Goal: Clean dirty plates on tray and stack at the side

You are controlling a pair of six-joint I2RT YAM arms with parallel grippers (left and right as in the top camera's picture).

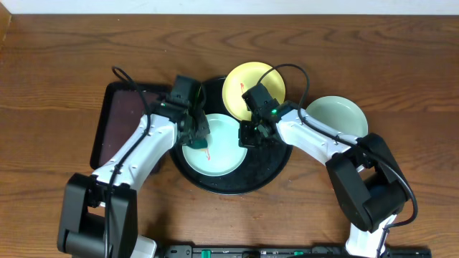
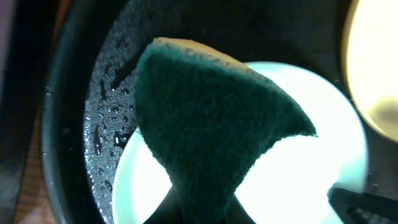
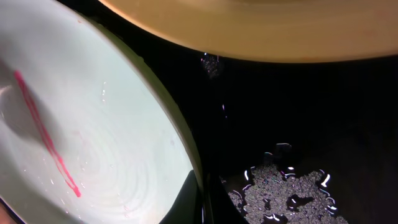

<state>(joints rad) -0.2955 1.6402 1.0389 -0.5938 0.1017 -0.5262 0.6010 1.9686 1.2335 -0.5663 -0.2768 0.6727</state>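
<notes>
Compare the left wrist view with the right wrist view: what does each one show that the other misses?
Only the left wrist view shows the green sponge, hanging over the mint plate and hiding its middle. Only the right wrist view shows the red streak across that plate's bare inside. Both show the mint plate lying in the wet black tray, water droplets on the tray, and an edge of the yellow plate.

A wooden desk (image 1: pixel 43 72) lies under everything. Toward its left sits a small rectangular dark-brown tray (image 1: pixel 118 122). A dark green sponge (image 2: pixel 211 124) shows a yellow edge.
</notes>
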